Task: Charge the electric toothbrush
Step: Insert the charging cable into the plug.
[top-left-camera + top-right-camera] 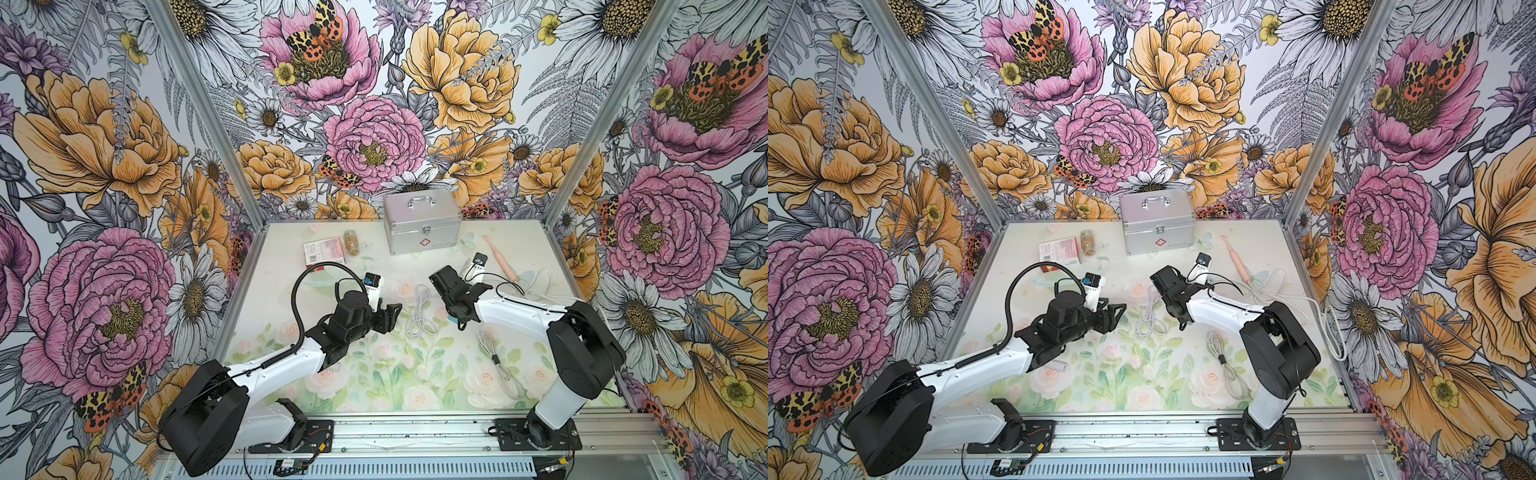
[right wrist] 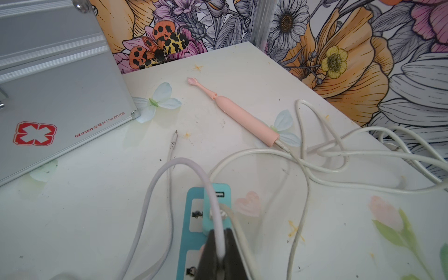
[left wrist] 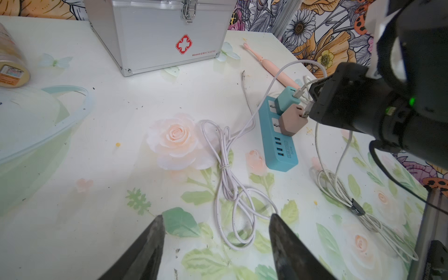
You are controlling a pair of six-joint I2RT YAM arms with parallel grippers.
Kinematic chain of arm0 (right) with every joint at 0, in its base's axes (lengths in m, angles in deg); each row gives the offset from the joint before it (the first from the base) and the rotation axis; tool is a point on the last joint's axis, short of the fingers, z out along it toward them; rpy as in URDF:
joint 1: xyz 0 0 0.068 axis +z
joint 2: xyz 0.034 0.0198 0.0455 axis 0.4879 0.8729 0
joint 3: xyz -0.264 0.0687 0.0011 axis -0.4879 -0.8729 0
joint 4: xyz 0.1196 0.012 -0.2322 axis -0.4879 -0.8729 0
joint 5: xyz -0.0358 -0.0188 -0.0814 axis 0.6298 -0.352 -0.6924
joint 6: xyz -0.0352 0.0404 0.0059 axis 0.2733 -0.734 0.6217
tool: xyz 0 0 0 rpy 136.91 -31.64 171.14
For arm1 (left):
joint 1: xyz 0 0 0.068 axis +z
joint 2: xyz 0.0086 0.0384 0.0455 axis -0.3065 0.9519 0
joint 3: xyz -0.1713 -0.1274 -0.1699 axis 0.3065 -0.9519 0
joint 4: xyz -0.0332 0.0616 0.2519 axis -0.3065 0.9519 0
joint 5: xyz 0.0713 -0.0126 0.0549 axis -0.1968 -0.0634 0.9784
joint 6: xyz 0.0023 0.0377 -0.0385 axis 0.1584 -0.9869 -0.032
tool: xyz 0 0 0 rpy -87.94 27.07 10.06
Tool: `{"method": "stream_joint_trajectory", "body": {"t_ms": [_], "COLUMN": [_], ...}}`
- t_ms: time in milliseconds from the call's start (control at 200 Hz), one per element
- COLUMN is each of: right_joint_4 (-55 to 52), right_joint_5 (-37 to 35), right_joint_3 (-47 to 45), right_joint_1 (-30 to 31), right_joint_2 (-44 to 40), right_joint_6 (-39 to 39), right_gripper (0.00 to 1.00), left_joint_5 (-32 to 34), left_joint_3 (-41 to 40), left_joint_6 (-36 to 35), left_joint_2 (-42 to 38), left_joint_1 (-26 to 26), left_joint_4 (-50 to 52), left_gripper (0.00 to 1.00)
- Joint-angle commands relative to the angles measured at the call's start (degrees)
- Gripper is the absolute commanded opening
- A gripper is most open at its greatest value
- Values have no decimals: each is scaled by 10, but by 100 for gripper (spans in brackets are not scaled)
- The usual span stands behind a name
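Observation:
The pink electric toothbrush point(image 1: 500, 259) point(image 2: 242, 114) lies flat at the back right, and a thin white cable enters its base. A teal power strip point(image 3: 278, 148) point(image 2: 191, 218) carries a teal adapter point(image 3: 286, 97) and a brown adapter point(image 3: 292, 120). My right gripper point(image 2: 219, 242) point(image 1: 457, 322) hangs over the strip, shut on a pale cable point(image 2: 157, 184) just behind its USB plug at the brown adapter. That cable's other tip point(image 2: 175, 135) lies loose on the table. My left gripper point(image 3: 215, 218) point(image 1: 392, 311) is open and hovers above the cable's coiled middle point(image 3: 228, 169).
A silver first-aid case point(image 1: 422, 228) stands at the back centre, with a jar point(image 1: 351, 243) and a pink box point(image 1: 324, 251) to its left. A tied grey cable bundle point(image 1: 498, 365) lies front right. The strip's thick white cord point(image 2: 363, 155) loops by the right wall.

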Motion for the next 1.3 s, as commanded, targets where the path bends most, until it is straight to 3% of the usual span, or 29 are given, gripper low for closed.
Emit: {"method": "stream_joint_trajectory", "body": {"t_ms": [0, 170, 540, 846, 1296], "right_joint_4": [0, 1, 18, 22, 19], "right_joint_5": [13, 27, -25, -24, 33], "right_joint_3": [-17, -53, 17, -27, -44], "right_joint_1": [8, 9, -7, 2, 26], "right_joint_2": [11, -8, 30, 1, 11], "right_joint_6": [2, -25, -8, -24, -26], "right_gripper": [0, 0, 0, 0, 0], "left_joint_5": [16, 14, 15, 16, 18], "left_joint_3": [-10, -14, -18, -26, -44], "left_joint_6": [6, 6, 3, -1, 3], "left_joint_2": [-13, -14, -33, -41, -62], "left_joint_1": [6, 6, 8, 9, 11], "left_joint_4": [-20, -24, -25, -27, -38], "left_gripper": [68, 68, 69, 69, 69]}}
